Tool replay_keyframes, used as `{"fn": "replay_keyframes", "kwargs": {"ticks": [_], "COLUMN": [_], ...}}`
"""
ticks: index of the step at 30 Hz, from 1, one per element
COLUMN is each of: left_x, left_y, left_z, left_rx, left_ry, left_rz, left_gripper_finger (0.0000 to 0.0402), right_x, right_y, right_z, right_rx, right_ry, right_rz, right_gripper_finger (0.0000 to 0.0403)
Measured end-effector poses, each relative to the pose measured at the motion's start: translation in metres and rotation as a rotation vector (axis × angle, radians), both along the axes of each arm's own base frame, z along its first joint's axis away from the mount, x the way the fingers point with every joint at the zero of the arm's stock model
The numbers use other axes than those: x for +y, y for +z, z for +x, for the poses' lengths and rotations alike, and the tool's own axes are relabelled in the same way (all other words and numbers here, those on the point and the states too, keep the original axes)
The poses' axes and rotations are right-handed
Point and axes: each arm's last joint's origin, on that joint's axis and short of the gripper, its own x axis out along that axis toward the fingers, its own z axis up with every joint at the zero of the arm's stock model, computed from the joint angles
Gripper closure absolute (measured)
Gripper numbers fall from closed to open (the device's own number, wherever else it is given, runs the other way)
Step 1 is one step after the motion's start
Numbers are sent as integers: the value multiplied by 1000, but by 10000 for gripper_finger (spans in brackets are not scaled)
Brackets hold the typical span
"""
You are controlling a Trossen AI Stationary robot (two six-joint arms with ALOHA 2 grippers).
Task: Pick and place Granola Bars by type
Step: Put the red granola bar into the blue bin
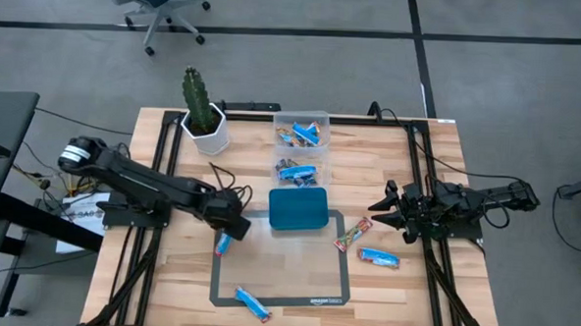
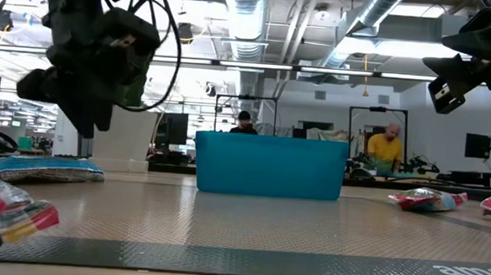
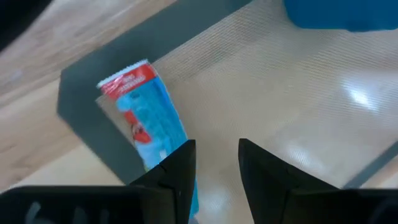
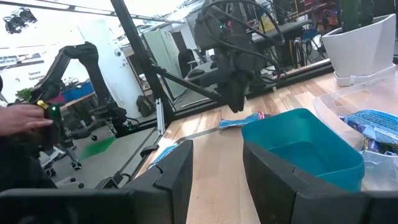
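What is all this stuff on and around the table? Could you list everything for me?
Loose granola bars: four, on the mat area; blue one under the left gripper, blue one at the near edge, red/orange one and blue one right of the tray.
Clear bins: two, behind the tray, each holding mostly blue bars.
Teal tray: one, table centre, nothing seen inside.
Cactus: one, green, in a white pot, back left.
Office chair: one, dark, on the floor beyond the table.
People: two, far back in the low view, one in yellow.
Left gripper: dark, fingers apart beside a blue bar, not gripping it.
Right gripper: dark, open, waiting at the right side.
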Motion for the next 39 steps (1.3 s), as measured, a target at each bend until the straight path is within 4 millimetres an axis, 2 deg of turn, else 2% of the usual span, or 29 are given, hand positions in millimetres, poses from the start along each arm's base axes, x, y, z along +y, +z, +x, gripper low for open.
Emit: {"fn": "replay_keyframes", "kwargs": {"ticks": [4,10,18,28,32,39], "left_x": [4,14,13,5,5,5], "left_y": [-6,-5,-7,-10,-10,-13], "left_z": [8,14,8,-4,-4,-5], "left_rx": [11,-40,44,171,167,198], "left_ry": [14,-6,67,35,23,12], "left_rz": [14,69,-7,-67,-69,-56], "left_gripper_finger": [289,289,289,288,264,183], "right_x": [0,0,0,0,0,0], "right_y": [0,0,0,0,0,0], "right_z": [0,0,0,0,0,0], "right_rx": [0,0,0,0,0,0], "right_ry": [0,0,0,0,0,0], "right_rz": [0,0,0,0,0,0], "right_gripper_finger": [268,270,269,269,270,270]}}
